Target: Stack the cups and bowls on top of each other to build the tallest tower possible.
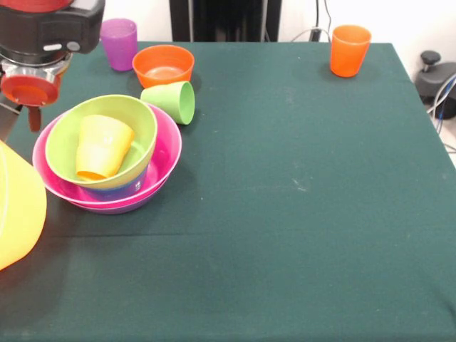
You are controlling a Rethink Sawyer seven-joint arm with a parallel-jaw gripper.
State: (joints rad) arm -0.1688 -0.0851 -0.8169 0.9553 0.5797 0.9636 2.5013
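The tower stands at the left: a pink bowl (162, 160) with a purple rim (117, 208) under it, a blue bowl (122, 189) inside it and a light green bowl (114, 121) on top. A yellow-orange cup (103, 146) lies tilted in the green bowl. A light green cup (171, 101) lies on its side just behind the pile. An orange bowl (164, 65) and a purple cup (119, 43) stand behind that. An orange cup (350, 50) stands far right. A yellow bowl (18, 206) shows at the left edge. My gripper (23, 117) hangs left of and behind the pile.
The dark green table cloth (299, 214) covers the table. The table's right edge runs down the picture's right side, with a black object and cables (436, 78) beyond it. The arm's black and red body (43, 28) fills the top left corner.
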